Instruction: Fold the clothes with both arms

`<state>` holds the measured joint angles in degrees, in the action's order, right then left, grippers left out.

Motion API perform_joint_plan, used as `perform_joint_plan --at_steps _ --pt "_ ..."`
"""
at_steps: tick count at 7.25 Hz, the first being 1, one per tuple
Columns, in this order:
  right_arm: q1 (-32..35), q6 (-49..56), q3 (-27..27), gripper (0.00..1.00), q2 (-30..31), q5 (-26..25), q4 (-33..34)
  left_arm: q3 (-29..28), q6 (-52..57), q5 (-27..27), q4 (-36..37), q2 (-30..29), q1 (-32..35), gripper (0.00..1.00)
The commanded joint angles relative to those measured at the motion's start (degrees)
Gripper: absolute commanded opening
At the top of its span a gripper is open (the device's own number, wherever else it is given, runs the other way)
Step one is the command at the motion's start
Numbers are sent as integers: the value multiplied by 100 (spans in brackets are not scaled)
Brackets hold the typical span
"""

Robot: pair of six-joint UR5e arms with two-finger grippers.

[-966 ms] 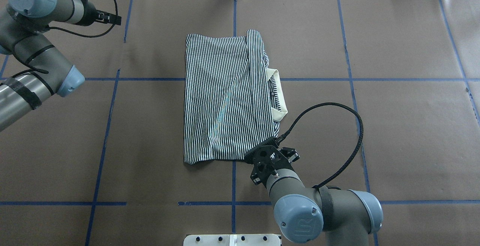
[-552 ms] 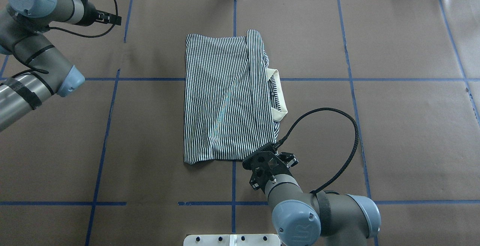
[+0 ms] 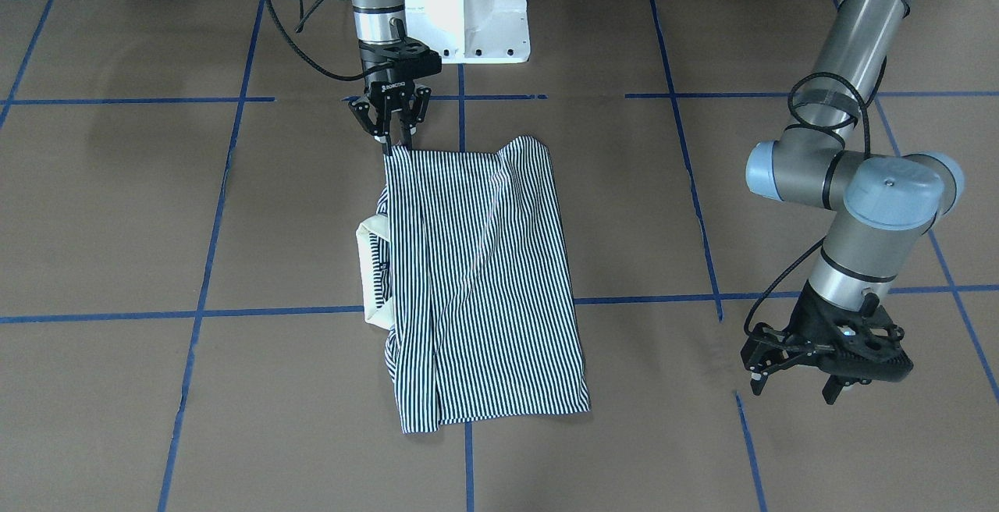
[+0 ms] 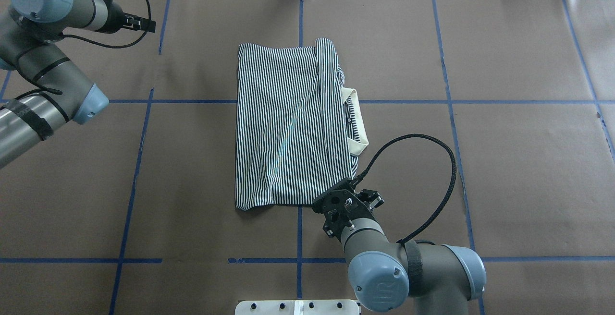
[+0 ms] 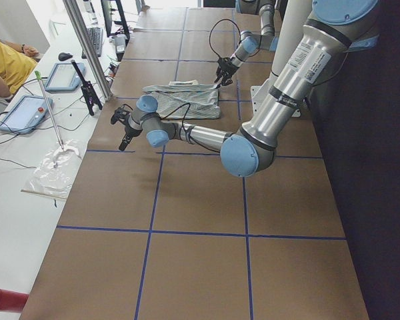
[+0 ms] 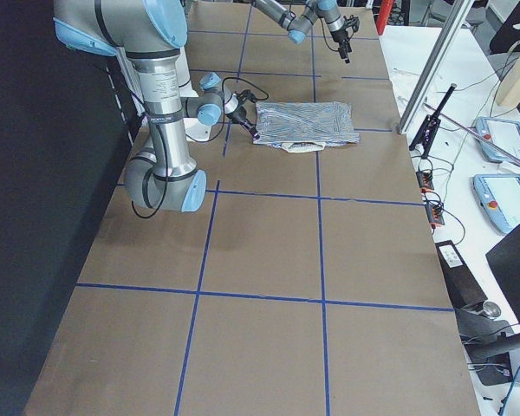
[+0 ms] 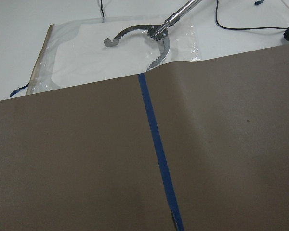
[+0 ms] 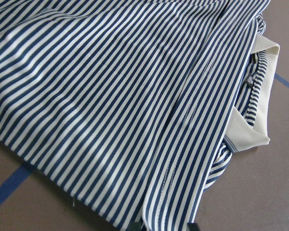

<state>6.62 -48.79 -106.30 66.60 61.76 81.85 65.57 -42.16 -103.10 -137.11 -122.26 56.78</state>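
Observation:
The striped polo shirt (image 4: pixel 288 123) lies folded into a tall rectangle at the table's middle, also visible in the front-facing view (image 3: pixel 476 278). Its cream collar (image 4: pixel 358 123) pokes out on my right side. My right gripper (image 3: pixel 394 141) points down at the near right corner of the shirt, fingers still partly open around the hem. The right wrist view is filled with striped cloth (image 8: pixel 111 96) and collar (image 8: pixel 260 96), and cloth runs down between the fingertips at the bottom edge. My left gripper (image 3: pixel 790 383) hangs open over bare table at the far left (image 4: pixel 144 22), well away from the shirt.
Brown paper with blue tape lines (image 4: pixel 144 161) covers the table. The white pedestal base (image 3: pixel 468 12) sits at the near edge. Beyond the far edge lie a metal tool on a plastic sheet (image 7: pixel 144 38), tablets (image 5: pixel 27 110), an aluminium post (image 5: pixel 87 47) and a seated person (image 5: pixel 3 67).
The right wrist drew back a little toward the robot's base, then eased forward again. The shirt's outline and the left arm look unchanged.

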Motion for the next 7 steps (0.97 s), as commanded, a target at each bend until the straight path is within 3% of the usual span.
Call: perform_joint_plan --at_steps 1,2,7 --pt "6 36 22 27 -7 -6 -3 0 6 0 0 0 0 100" --pt "6 36 13 5 -16 -6 -3 0 -3 0 0 0 0 100" --pt "155 -69 -197 1 281 -15 -46 -9 -3 0 0 0 -53 100"
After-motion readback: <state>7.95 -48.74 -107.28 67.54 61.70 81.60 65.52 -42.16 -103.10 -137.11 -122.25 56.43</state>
